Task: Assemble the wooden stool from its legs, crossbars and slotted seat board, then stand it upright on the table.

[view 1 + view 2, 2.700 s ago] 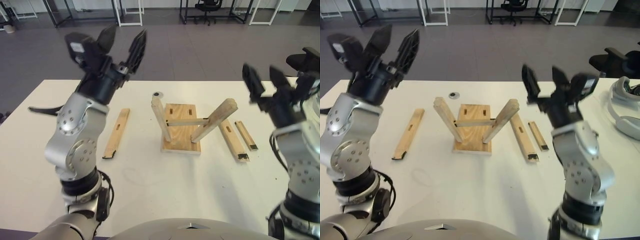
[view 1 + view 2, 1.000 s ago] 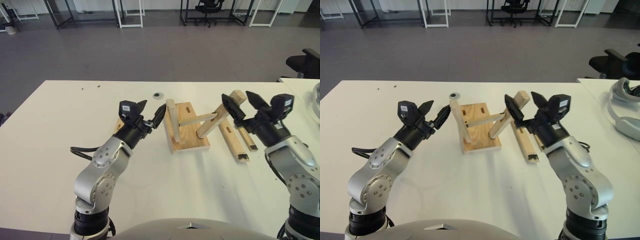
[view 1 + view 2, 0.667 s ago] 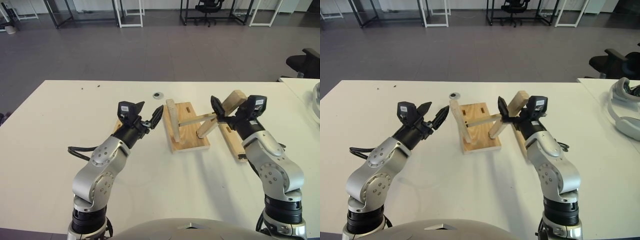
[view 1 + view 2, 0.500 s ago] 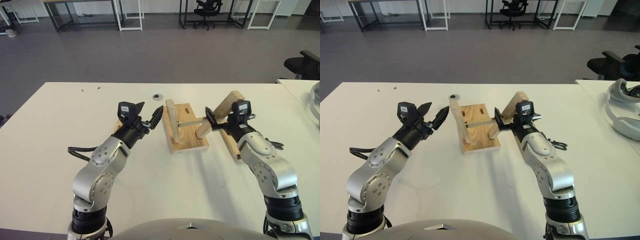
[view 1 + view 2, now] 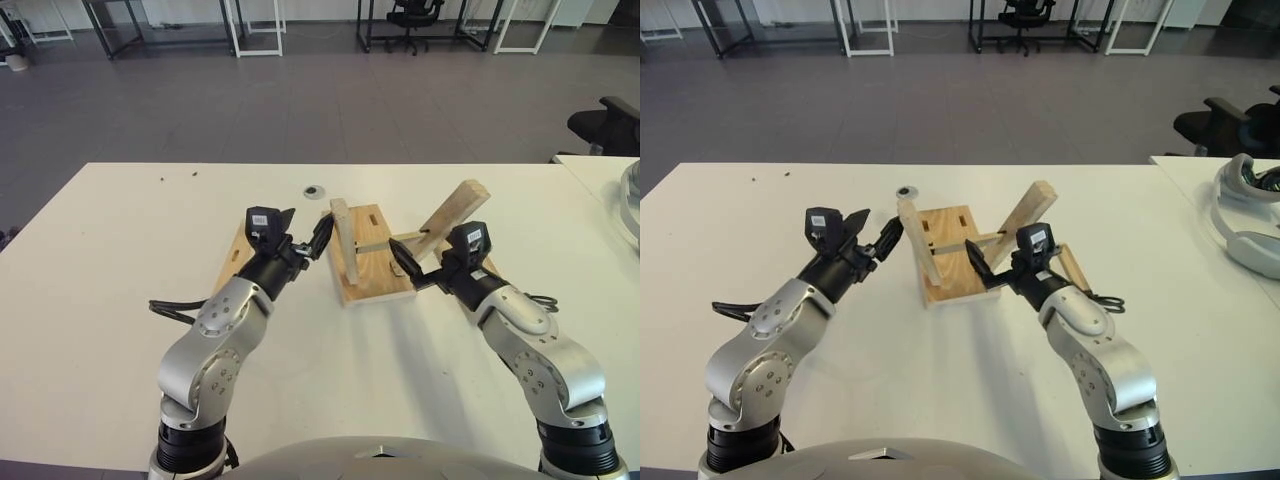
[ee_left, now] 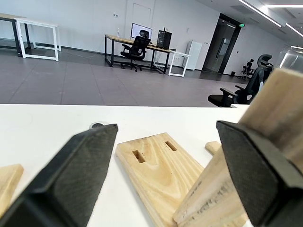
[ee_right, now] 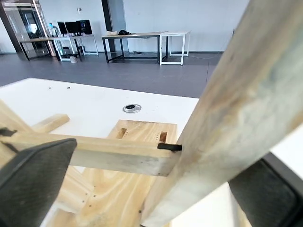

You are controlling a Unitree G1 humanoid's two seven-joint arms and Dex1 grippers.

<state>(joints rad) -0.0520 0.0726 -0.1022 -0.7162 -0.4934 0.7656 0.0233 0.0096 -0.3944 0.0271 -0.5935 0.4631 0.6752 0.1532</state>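
The slotted seat board (image 5: 378, 268) lies flat mid-table. One leg (image 5: 343, 240) stands on it, a second leg (image 5: 447, 214) leans out to the right, and a crossbar (image 5: 380, 243) joins them. My left gripper (image 5: 304, 236) is open just left of the standing leg, which shows beside one finger (image 6: 259, 176) in the left wrist view. My right gripper (image 5: 992, 268) is open and straddles the lower part of the leaning leg (image 7: 227, 109), with a gap at one finger (image 7: 33, 176). A loose leg (image 5: 232, 262) lies partly under my left arm.
A round cable grommet (image 5: 317, 188) sits behind the board. Another loose wooden piece (image 5: 1073, 266) lies right of my right gripper. A white headset (image 5: 1248, 225) rests at the table's far right. Black cables (image 5: 165, 308) trail by both arms.
Both arms have come down from a raised pose to the stool parts. In the last half second my right gripper slid down the leaning leg and my left gripper edged toward the standing leg.
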